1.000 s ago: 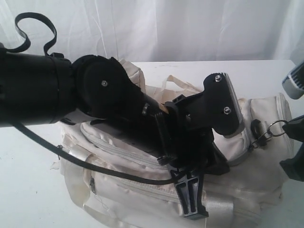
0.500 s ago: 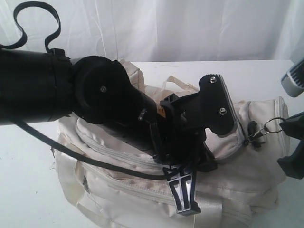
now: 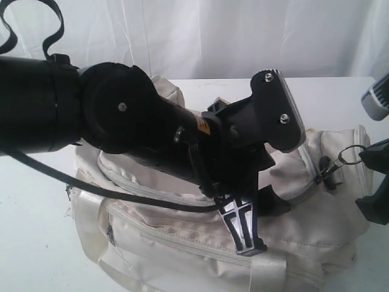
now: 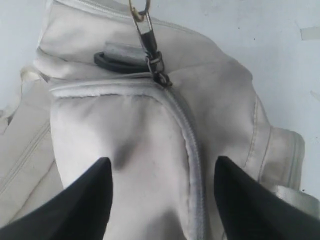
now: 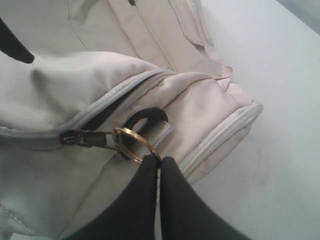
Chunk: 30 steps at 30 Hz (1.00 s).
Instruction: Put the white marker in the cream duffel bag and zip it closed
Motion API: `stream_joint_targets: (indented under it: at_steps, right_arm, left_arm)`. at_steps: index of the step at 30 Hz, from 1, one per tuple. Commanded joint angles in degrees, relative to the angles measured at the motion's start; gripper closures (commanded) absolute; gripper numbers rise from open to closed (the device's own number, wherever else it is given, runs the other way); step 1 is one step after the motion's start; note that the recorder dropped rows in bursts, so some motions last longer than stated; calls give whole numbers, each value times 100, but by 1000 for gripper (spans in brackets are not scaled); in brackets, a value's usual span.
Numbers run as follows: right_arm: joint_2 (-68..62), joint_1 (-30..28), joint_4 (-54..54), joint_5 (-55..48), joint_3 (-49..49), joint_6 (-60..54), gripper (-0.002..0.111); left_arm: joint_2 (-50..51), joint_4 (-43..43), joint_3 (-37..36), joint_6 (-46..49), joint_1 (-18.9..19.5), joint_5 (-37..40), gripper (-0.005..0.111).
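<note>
The cream duffel bag lies on its side across the table, with its grey top zipper only partly shut along the curved flap. My left gripper hovers just over the middle of the bag. Its jaws are open, with only fabric between them. My right gripper is at the bag's right end, shut on the gold ring of the zipper pull. That ring is drawn out to the right. A black strap ring sits beside it. The white marker is out of view.
The white table stretches behind and to the right of the bag, and a white curtain hangs behind it. The bulky left arm hides much of the bag's top. A black cable drapes across the bag.
My left gripper has lifted slightly off the bag, and its jaws now stand wide. The zipper ring in my right gripper has shifted a little up.
</note>
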<state>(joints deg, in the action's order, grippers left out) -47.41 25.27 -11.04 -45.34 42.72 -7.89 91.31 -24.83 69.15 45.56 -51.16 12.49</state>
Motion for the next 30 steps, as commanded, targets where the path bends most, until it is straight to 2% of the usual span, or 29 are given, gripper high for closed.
stream_joint_targets:
  at_steps: [1, 7, 16, 28, 30]
  right_arm:
    - [41, -15, -83, 83, 6, 44, 108]
    - [41, -15, 3, 83, 6, 44, 108]
    - [41, -15, 103, 92, 6, 44, 108]
    - [41, -15, 233, 92, 6, 44, 108]
    - [41, -15, 233, 92, 6, 44, 108]
  left_arm:
    - [-63, -145, -42, -45, -287, -182, 47]
    - [-63, -131, -42, -45, -426, -367, 52]
    - [159, -131, -42, -45, -426, -701, 59]
    - [302, -161, -42, -83, -426, -753, 59]
    - [306, -172, -42, -83, -426, -822, 65]
